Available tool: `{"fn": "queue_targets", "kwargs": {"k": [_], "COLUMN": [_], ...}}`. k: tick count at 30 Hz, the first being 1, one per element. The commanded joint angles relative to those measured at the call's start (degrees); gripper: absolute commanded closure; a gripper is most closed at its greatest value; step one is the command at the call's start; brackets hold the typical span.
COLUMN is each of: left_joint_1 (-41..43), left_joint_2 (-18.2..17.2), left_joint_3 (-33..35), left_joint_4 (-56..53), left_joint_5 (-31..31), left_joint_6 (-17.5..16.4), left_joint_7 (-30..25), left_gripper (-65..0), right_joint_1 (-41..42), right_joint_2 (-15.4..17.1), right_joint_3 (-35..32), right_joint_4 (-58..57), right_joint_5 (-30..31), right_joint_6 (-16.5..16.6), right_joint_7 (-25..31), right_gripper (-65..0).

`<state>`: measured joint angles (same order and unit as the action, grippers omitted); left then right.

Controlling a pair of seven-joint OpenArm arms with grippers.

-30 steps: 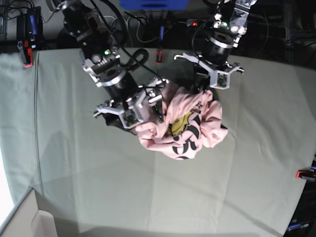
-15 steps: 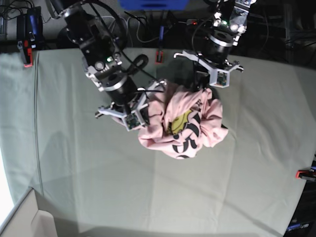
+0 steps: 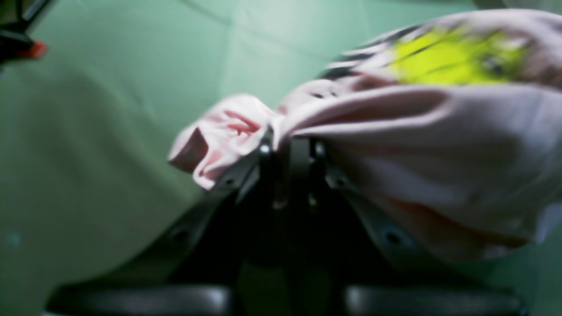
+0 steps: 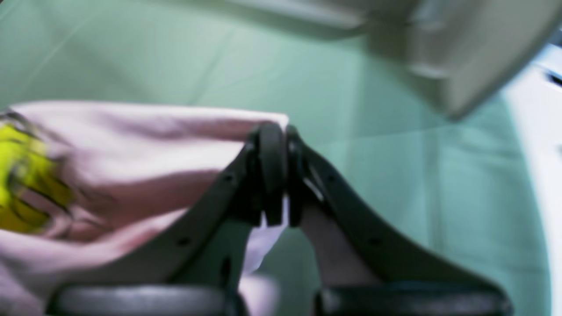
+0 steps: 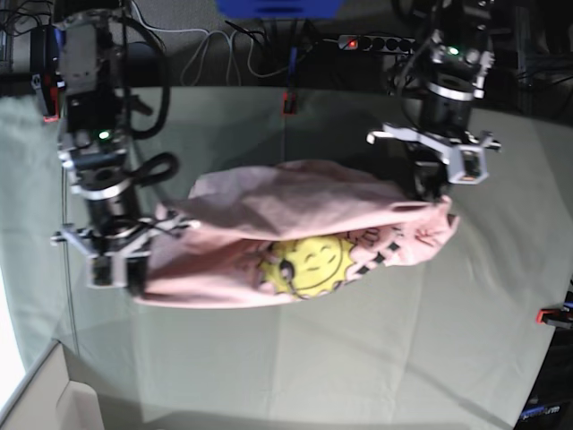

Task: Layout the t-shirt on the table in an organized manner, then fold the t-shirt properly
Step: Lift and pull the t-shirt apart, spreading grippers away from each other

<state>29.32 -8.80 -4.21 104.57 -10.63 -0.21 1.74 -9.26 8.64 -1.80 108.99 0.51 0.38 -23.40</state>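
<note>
Over the table (image 5: 358, 358), both grippers pinch the pink t-shirt (image 5: 295, 242): right gripper (image 5: 134, 269) at left, left gripper (image 5: 428, 190) at right, probably stretching it flat.

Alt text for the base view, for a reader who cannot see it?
Two robot arms hold a pink t-shirt stretched sideways between them over a grey-green table. The right gripper pinches one end and the left gripper the other; a yellow smiling-sun graphic faces up.
</note>
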Motion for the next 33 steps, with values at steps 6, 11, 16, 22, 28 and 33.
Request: {"fn": "queue_targets", "kwargs": {"k": [6,11,16,22,28,33], "left_joint_1": [-0.71,2.28,6.06,7.21,8.53,9.14], "left_joint_2": [-0.30,-0.21,-0.21,-0.30,-0.83,-0.92], "left_joint_3": [-3.84,-2.43,-1.11,4.25,11.11,13.75], "left_joint_4": [0.88,0.88,0.35,-4.13,-4.31,-3.70], "left_joint_5": [-0.05,-0.05,-0.05,-0.05,-0.05,-0.05], "left_joint_6": [0.25,0.08,-0.01,-0.01,0.34,0.16], "left_joint_7": [-1.69,-1.69,-1.69,-1.69,-1.61,0.77], "left_gripper": [-0.1,-0.1,-0.1,-0.4,-5.1,-36.6], "right_joint_1": [0.68,0.60,5.61,13.70,18.79,17.92], "right_joint_2": [0.28,0.19,-0.07,1.51,5.20,6.43], "right_joint_3": [8.53,11.78,15.30,15.65,15.39,16.09], "right_joint_4": [0.94,0.77,0.24,-6.35,-13.30,-12.15], "right_joint_5": [-0.21,-0.21,-0.21,-0.21,-0.21,-0.47], "right_joint_6": [0.10,0.10,0.10,0.10,7.75,19.27], "right_joint_7": [1.64,0.06,-4.34,-10.23,-16.03,-19.37], "right_gripper": [0.0,0.0,0.0,0.0,-11.0,-27.8]}}
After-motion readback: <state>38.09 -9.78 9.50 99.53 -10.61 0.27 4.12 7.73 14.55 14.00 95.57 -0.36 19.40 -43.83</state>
